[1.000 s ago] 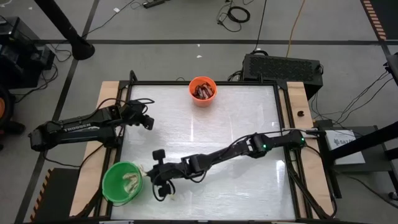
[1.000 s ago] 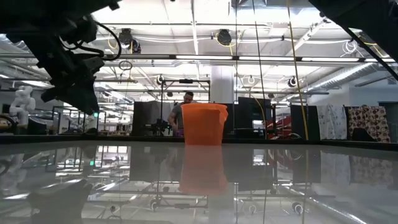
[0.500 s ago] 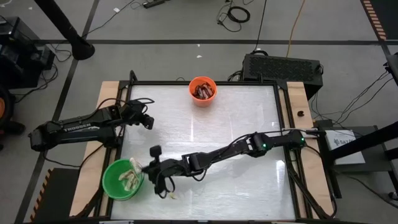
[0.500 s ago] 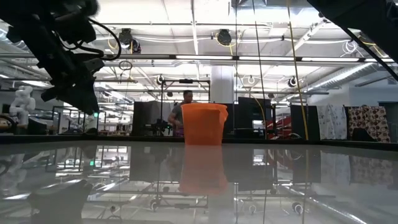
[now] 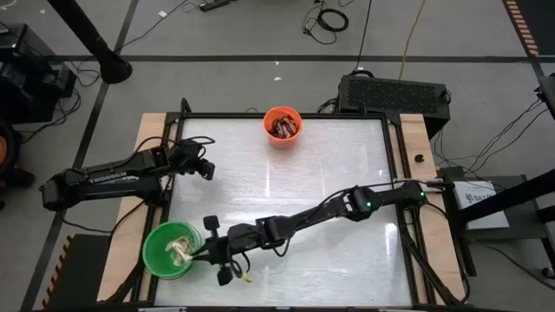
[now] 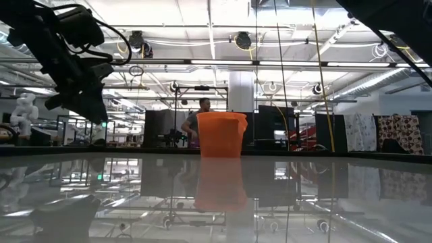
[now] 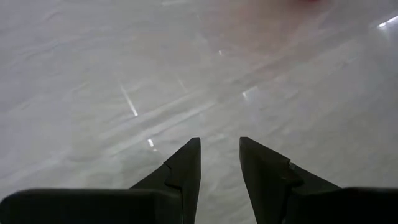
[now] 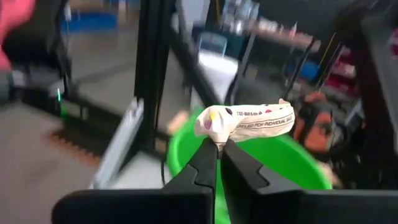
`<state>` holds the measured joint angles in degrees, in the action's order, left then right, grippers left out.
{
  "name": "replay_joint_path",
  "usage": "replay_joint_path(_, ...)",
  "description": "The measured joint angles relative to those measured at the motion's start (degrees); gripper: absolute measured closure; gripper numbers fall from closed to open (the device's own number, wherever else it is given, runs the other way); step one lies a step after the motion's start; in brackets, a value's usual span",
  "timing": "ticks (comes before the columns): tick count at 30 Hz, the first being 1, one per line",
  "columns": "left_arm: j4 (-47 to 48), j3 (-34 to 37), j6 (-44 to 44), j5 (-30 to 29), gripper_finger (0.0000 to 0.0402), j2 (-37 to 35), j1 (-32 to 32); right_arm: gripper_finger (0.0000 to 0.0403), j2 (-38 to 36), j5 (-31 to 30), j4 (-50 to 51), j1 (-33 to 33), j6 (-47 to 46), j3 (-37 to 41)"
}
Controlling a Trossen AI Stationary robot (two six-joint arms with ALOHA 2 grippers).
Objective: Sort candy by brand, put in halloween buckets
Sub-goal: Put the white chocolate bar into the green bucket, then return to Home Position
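Observation:
In the right wrist view my right gripper (image 8: 219, 148) is shut on a pale cream candy (image 8: 249, 121), with the green bucket (image 8: 273, 168) just beyond it. From above, this gripper (image 5: 192, 254) stands at the rim of the green bucket (image 5: 160, 260), near the table's near left corner; pale pieces (image 5: 178, 250) lie inside. The orange bucket (image 5: 283, 137) stands at the far edge and holds dark brown-red candy (image 5: 283, 127). My left gripper (image 5: 206, 169) waits open over bare table at the left side, its fingers (image 7: 186, 165) touching nothing. My right gripper pinches the cream candy by one crimped end of its wrapper (image 8: 213, 127), between the two fingertips. The fingers reach in roughly level from the table's right. The candy lies across the fingertips, sticks out to one side and is lifted clear in front of the green bucket's opening.
The white tabletop (image 5: 321, 173) has wooden strips and a black frame along its sides. The right arm (image 5: 329, 208) stretches slantwise across the table's near half. In the low view the orange bucket (image 6: 221, 133) stands mid-table, with a person far off in the room behind it.
My right gripper has moved toward the table's left, from beside the green bucket up to its rim, staying shut on the candy. The left arm has kept still.

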<state>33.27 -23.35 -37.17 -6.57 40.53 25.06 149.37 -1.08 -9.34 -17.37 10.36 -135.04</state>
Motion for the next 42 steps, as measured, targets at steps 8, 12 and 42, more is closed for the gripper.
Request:
replay_joint_path(8,-0.4,0.0,0.0,-0.1,0.0283,0.0,0.0,0.0387,1.6,-0.1,-2.9,0.5,-2.2,0.1)
replay_joint_path(12,-1.1,0.0,-0.1,-0.1,0.0283,0.0,0.0,0.0387,1.6,0.0,-3.4,0.9,-3.6,0.1)
replay_joint_path(42,-23.8,0.0,3.5,1.1,0.0283,-1.1,-7.5,0.0227,-12.5,5.7,29.9,5.0,5.1,-0.1)
